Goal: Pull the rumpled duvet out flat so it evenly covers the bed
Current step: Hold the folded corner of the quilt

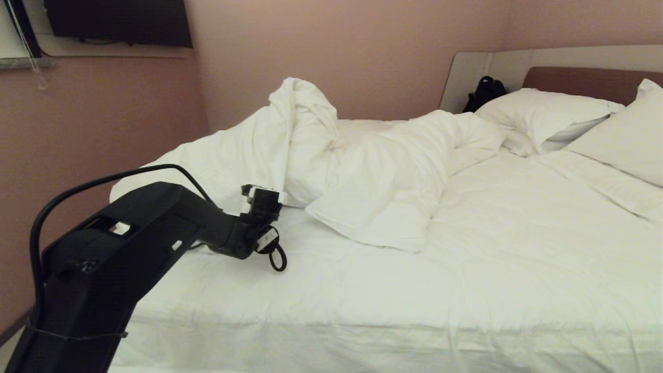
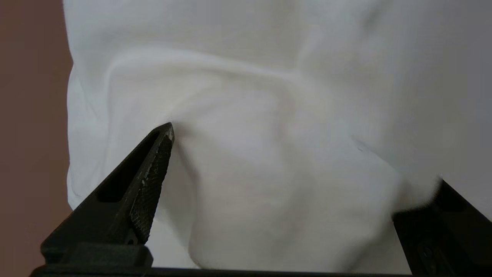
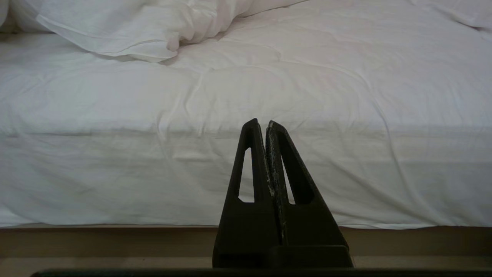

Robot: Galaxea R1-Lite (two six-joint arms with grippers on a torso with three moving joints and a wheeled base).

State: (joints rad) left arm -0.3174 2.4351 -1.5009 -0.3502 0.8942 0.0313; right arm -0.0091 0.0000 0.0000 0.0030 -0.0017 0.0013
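Head view first: your duvet [image 1: 362, 176] is bunched into a long ridge running from the far-left side of the bed [image 1: 466, 290] across toward the pillows [image 1: 544, 116], with one peak sticking up near the wall and a flat corner flopped down toward the middle of the mattress. So its long axis lies roughly sideways across the bed, slanting away toward the headboard [image 1: 590, 80], and most of the near half of the sheet is bare. Your left arm reaches in from the lower left, and the left gripper [image 1: 264, 199] sits right at the near-left end of that heap.

Left wrist view: the left gripper [image 2: 284, 184] has its jaws spread wide with a fat fold of the duvet [image 2: 250, 127] bulging between them. One fingertip [image 2: 161, 150] presses into the cloth, and the other is half buried under a fold. Nothing's clamped yet, so I'd call this the reach-and-grab step, right before the first pull.

Right wrist view: the right gripper [image 3: 265, 127] is pinched fully closed on nothing, parked low by the side of the bed [image 3: 246, 173] and pointing at the mattress edge, with the duvet's corner [image 3: 127, 34] well beyond it.

Next up, I reckon you need to close the left jaws on a good thick bite of fabric, then drag it toward the near edge. Go too shallow and it'll probably slip out.
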